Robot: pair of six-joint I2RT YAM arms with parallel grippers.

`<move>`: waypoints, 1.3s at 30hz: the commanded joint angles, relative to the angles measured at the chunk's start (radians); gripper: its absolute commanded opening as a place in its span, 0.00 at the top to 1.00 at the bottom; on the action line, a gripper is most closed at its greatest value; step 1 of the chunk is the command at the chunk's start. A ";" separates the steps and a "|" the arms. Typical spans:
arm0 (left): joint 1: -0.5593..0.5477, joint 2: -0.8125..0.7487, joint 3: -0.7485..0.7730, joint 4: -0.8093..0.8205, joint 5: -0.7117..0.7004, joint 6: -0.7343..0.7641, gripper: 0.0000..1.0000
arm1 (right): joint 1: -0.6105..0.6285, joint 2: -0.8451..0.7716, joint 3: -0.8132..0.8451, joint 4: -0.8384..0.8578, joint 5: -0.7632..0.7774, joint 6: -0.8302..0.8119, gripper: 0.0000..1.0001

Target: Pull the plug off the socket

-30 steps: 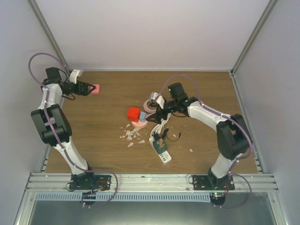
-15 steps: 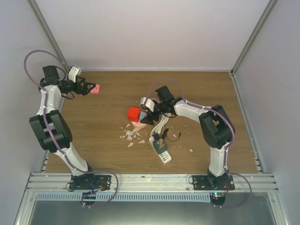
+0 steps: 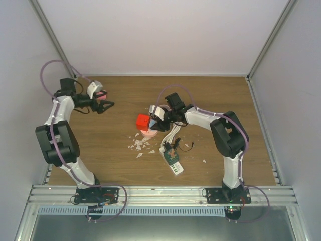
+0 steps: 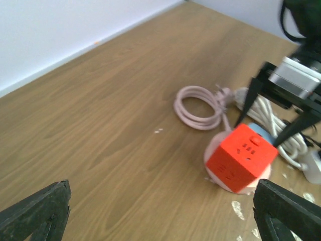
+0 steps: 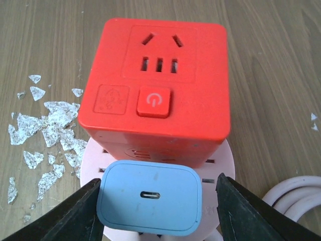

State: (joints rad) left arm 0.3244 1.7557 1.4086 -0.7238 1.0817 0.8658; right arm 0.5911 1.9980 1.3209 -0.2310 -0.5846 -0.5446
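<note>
right end effector [image 5: 150, 201] straddles the blue plug [image 5: 149, 197] near the middle of the desk [image 3: 225, 100]
its fingers [image 5: 75, 213] stand apart on either side of the plug, not clamped; the plug stands in the pink socket [image 5: 225, 153] against the red cube [image 5: 155, 85], so the pull looks to be straight up. the left end effector [image 3: 105, 106], also apart, is well away toward the far-left corner.

pink socket [image 5: 95, 153] mostly hidden under red cube [image 5: 155, 85], cable [image 5: 293, 197] cropped
</note>
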 commanded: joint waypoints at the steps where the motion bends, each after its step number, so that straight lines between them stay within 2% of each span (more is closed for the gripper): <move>1: -0.087 -0.054 -0.069 -0.027 0.049 0.206 0.01 | 0.009 0.030 0.009 0.015 -0.010 -0.019 0.43; 6: -0.183 -0.048 -0.118 -0.069 0.040 0.372 0.01 | 0.007 0.036 0.000 -0.004 -0.031 -0.046 0.49; 12: -0.268 -0.037 -0.174 -0.025 0.009 0.429 0.02 | 0.003 0.031 -0.014 -0.049 -0.104 -0.092 0.55; 20: -0.368 -0.034 -0.252 0.057 -0.056 0.450 0.05 | -0.024 0.013 -0.022 -0.121 -0.202 -0.172 0.63; 32: -0.517 -0.029 -0.338 0.269 -0.183 0.330 0.08 | -0.037 -0.004 -0.049 -0.078 -0.217 -0.168 0.65; 37: -0.576 0.000 -0.331 0.282 -0.269 0.343 0.08 | -0.037 -0.007 -0.051 -0.073 -0.224 -0.165 0.66; 39: -0.590 0.012 -0.335 0.288 -0.307 0.352 0.11 | -0.037 -0.010 -0.052 -0.070 -0.221 -0.164 0.66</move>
State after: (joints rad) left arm -0.2306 1.7401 1.0786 -0.4950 0.8555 1.2072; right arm 0.5545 2.0048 1.2930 -0.2760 -0.7689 -0.7036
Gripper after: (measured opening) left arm 0.910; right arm 0.463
